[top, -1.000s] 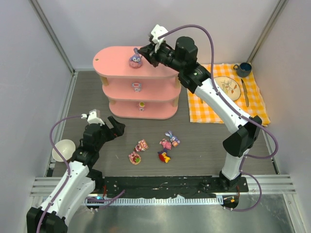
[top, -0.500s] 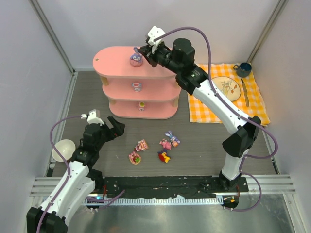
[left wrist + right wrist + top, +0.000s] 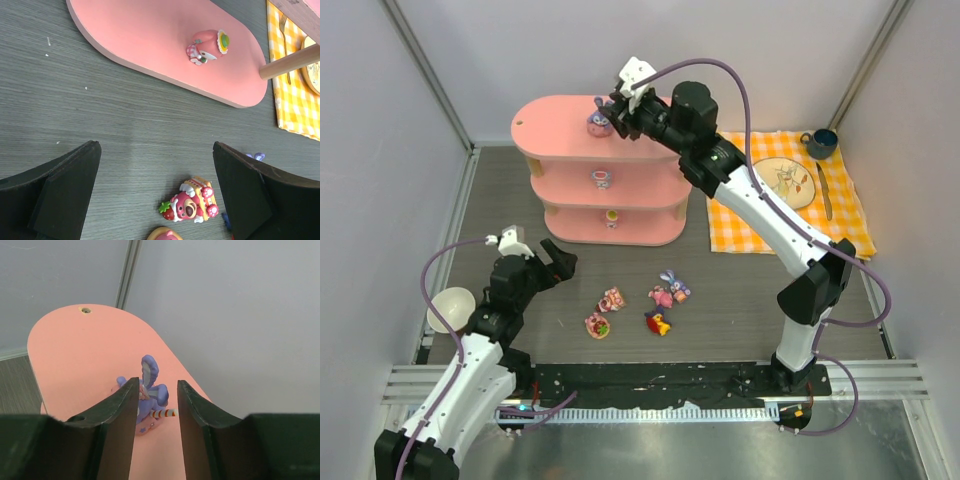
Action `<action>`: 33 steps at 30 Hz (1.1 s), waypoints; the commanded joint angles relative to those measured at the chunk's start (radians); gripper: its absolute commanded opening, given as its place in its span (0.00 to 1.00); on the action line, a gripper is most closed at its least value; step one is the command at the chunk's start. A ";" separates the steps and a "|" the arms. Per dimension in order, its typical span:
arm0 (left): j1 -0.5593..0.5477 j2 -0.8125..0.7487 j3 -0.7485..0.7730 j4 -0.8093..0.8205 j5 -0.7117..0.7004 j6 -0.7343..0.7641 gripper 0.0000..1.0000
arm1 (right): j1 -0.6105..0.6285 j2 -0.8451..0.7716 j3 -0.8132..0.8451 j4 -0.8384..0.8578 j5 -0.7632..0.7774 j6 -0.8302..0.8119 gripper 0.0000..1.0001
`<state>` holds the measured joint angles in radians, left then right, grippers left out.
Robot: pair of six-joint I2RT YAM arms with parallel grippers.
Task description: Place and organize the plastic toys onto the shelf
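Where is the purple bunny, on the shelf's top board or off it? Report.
On it. The purple bunny rests on the shelf's pink top board, seen between the right gripper's parted jaws.

My fixed camera looks down from above the near edge over the whole table (image 3: 740, 300). The left wrist camera faces the bottom board of the shelf (image 3: 150, 35) from low and near; the right wrist camera hovers close over its top board, apparently sharing the purple bunny (image 3: 149, 402) with the overhead view.

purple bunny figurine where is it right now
Top external view: the purple-blue plastic bunny figurine stands on the top board of the pink three-tier shelf, about midway along it, just left of the right claw.
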<state>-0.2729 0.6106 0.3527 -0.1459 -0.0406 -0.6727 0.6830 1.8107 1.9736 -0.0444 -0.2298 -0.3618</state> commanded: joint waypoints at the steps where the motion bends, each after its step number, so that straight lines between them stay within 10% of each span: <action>1: -0.003 -0.012 -0.009 0.037 0.007 0.001 1.00 | 0.009 -0.053 0.001 0.063 0.014 -0.006 0.45; 18: -0.003 -0.041 0.006 0.005 0.007 -0.001 1.00 | 0.009 -0.161 -0.041 0.130 0.038 0.041 0.60; 33: -0.003 -0.017 0.006 -0.035 0.038 -0.010 1.00 | 0.341 -0.813 -0.918 0.160 0.690 0.216 0.64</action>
<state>-0.2733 0.5678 0.3454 -0.1772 -0.0265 -0.6777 0.9237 1.0512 1.2236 0.1604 0.1860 -0.2523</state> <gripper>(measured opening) 0.997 0.626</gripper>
